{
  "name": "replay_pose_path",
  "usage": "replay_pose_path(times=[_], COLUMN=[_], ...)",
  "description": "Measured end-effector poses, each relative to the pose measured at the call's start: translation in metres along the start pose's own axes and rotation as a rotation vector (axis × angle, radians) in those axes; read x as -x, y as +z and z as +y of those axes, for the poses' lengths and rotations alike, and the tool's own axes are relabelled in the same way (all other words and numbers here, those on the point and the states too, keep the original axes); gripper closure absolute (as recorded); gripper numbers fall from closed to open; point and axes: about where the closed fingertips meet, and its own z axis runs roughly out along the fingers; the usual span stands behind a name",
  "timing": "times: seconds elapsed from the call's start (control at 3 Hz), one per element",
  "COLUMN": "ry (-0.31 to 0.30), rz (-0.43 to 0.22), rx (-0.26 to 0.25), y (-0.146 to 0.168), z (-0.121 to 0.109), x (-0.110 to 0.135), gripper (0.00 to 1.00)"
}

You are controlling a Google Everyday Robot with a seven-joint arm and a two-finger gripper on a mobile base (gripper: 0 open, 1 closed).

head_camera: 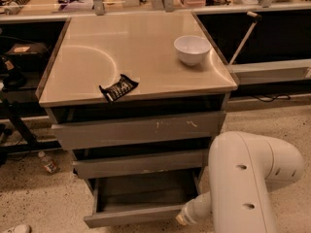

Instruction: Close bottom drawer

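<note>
1. Speckled floor [43, 198] lies free left of the grey three-drawer cabinet [138, 130].
2. Plain dull-grey bottom drawer [131, 216] stands pulled out, lowest of the three.
3. White arm's pincer [183, 219] is just beside the drawer front's right corner; whether it is open or closed, I cannot tell.

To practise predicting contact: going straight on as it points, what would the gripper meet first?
Probably the floor; the gripper sits at the right end of the open bottom drawer's front panel, depth unclear.
</note>
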Motion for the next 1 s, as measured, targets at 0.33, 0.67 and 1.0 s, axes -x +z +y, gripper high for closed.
replay_pose_path(times=[0.33,0.67,1.0], ry=[0.000,0.000,0.000], rz=[0.000,0.000,0.000], rx=[0.000,0.000,0.000], y=[0.0000,0.0000,0.0001], z=[0.0000,0.0000,0.0001], x=[0.0000,0.0000,0.0000], gripper=[0.35,0.11,0.00])
